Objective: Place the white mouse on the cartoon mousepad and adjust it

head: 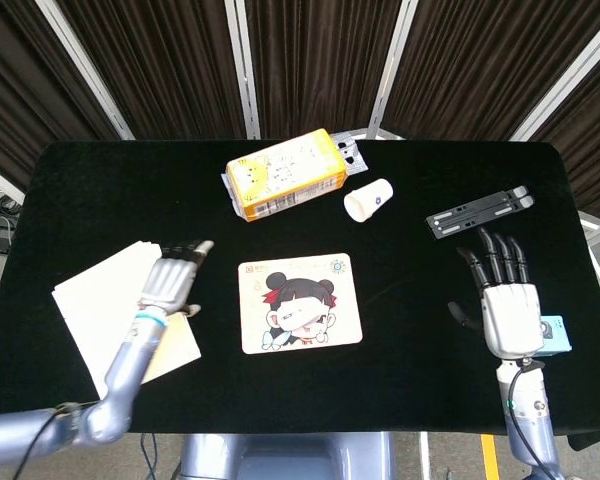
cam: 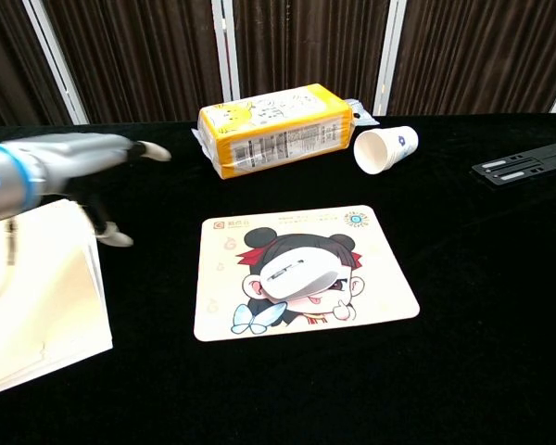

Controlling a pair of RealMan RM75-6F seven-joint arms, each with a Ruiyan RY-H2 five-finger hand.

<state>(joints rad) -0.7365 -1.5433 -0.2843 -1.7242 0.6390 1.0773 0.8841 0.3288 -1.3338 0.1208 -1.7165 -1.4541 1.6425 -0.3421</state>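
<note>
A: The left hand (head: 172, 279) hovers flat, fingers spread, holding nothing, over the paper stack (head: 100, 305); the right hand (head: 508, 305) likewise, beside the blue box (head: 553, 333).

B: The white mouse (cam: 301, 274) lies mid cartoon mousepad (cam: 389, 297). Black table (head: 110, 190); at twelve o'clock, a yellow packet (head: 285, 175) and tipped paper cup (head: 369, 199); curtains behind.

Mouse (cam: 301, 274) on mousepad (cam: 380, 278); paper stack (head: 90, 300) left.

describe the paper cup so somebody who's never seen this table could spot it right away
Start at the yellow package at the back of the black table. Just to its right, behind the cartoon mousepad, lies the paper cup. It is the only small white cylinder, tipped on its side.
</note>
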